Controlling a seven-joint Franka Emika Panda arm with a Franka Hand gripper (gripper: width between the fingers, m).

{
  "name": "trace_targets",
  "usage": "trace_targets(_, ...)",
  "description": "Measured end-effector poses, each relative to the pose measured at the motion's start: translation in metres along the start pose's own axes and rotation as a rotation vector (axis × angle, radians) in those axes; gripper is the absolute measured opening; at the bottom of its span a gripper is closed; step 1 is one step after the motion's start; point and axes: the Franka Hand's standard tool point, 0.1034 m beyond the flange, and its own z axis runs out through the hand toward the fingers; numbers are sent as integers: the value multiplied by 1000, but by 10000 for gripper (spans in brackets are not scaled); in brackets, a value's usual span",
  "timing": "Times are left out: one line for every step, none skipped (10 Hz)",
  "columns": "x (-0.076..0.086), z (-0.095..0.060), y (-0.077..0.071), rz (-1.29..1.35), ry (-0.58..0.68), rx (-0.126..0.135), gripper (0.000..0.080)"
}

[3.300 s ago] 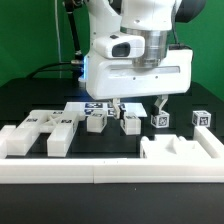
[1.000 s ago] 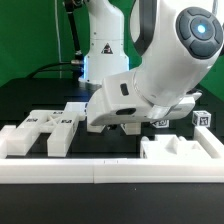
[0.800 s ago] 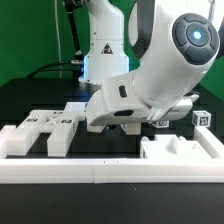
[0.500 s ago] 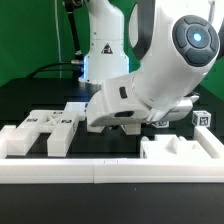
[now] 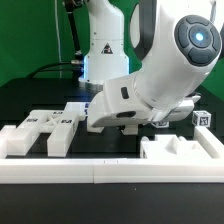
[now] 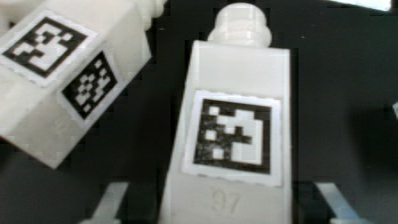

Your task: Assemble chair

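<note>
**Arm gripping a chair leg, mid-worktop.** The arm (image 5: pixel 150 70) hangs low over the middle of the black worktop (image 5: pixel 25 105), well back from the front edge, and hides its target from the exterior view. The wrist view shows the gripper (image 6: pixel 222 205) straddling a white leg (image 6: pixel 231 90). Its fingers (image 6: pixel 118 200) stand apart, one on each flank, stopped by the leg, so it is clamped.

The leg is a long, flat-faced bar of matt white plastic, hard-edged and smooth. It has a rounded peg (image 6: pixel 240 20) at the far end and a black-and-white tag (image 6: pixel 231 135) on its upper face. A second white block (image 6: pixel 63 65) with two tags lies just beside it at a slant.

The risks look plain enough. A finger swinging wide could catch that neighbouring block and shove it. An off-centre squeeze on such slick, straight flanks could make the leg swivel or skate across the worktop. A hold far from the bar's middle would likely let the peg end droop on the lift, spoiling its line for any socket.
</note>
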Motion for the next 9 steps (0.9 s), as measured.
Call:
trace_targets(1, -4, 0, -1, 8, -1, 305)
trace_targets(3, -13, 0, -6, 17, -6, 305)
trace_targets(2, -29, -1, -16, 34, -10, 305)
trace_targets(-1, -47, 1, -21, 47, -8, 305)
trace_targets(-2, -63, 4, -27, 77, -9, 307)
trace_targets(-5, -72, 9, -50, 104, -7, 307)
trace_targets(-7, -74, 12, -51, 116, -4, 307)
trace_targets(-6, -74, 12, -51, 119, -5, 307)
trace_targets(-3, -75, 13, -51, 140, -8, 307)
